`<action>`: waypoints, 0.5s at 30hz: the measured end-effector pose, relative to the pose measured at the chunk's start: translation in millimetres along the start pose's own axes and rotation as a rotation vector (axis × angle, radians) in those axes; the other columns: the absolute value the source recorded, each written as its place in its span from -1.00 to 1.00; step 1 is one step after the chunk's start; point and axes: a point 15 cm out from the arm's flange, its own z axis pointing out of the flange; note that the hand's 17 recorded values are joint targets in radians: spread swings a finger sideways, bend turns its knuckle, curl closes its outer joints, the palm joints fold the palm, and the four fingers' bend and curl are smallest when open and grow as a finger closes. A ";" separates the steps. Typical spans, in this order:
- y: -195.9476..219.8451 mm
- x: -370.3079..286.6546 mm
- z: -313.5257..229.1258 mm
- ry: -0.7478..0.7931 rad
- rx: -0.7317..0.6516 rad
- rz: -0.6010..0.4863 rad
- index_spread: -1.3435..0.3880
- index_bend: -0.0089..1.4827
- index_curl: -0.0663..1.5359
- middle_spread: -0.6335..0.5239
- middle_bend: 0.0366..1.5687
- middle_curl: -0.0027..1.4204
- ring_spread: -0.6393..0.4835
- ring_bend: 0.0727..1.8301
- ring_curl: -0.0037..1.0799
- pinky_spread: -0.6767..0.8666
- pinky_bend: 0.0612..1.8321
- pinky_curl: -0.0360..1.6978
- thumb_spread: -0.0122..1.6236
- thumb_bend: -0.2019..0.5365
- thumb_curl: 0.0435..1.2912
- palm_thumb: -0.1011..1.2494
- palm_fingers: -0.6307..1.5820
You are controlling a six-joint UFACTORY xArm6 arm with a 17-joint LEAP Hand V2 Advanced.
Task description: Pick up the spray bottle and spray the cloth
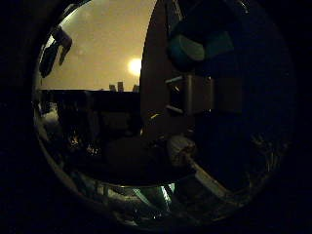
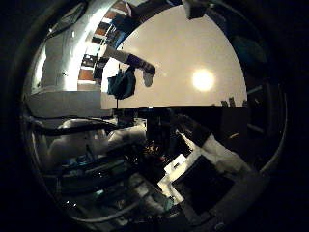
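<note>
Both palm views are dim and look towards a pale tabletop. Dark, teal and beige parts of the room fill one side of the little finger side view, away from the palm. In the thumb side view a dark and teal thing shows against the tabletop. I cannot make out a spray bottle or a cloth in either view. I cannot tell whether the hand holds anything.
The round glare of a lamp (image 2: 203, 79) shows on the pale tabletop. White arm parts (image 2: 63, 101) lie beside the hand. Dark clutter of equipment (image 1: 88, 132) stands along the room's edge below the table's edge.
</note>
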 end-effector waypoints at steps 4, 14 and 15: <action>-5.8 -2.5 -1.9 0.003 0.001 -0.015 0.14 -0.74 -0.46 0.13 -0.80 -0.55 0.46 -0.86 -0.55 0.36 -0.85 -0.62 0.29 -0.51 -0.54 0.25 -0.22; -20.4 -11.3 -3.4 -0.013 0.025 -0.034 0.14 -0.74 -0.46 0.13 -0.80 -0.55 0.46 -0.86 -0.54 0.35 -0.85 -0.63 0.30 -0.51 -0.53 0.24 -0.22; -21.1 -12.2 -3.2 -0.015 0.025 -0.035 0.14 -0.74 -0.46 0.13 -0.80 -0.55 0.46 -0.86 -0.54 0.35 -0.85 -0.63 0.30 -0.51 -0.53 0.24 -0.22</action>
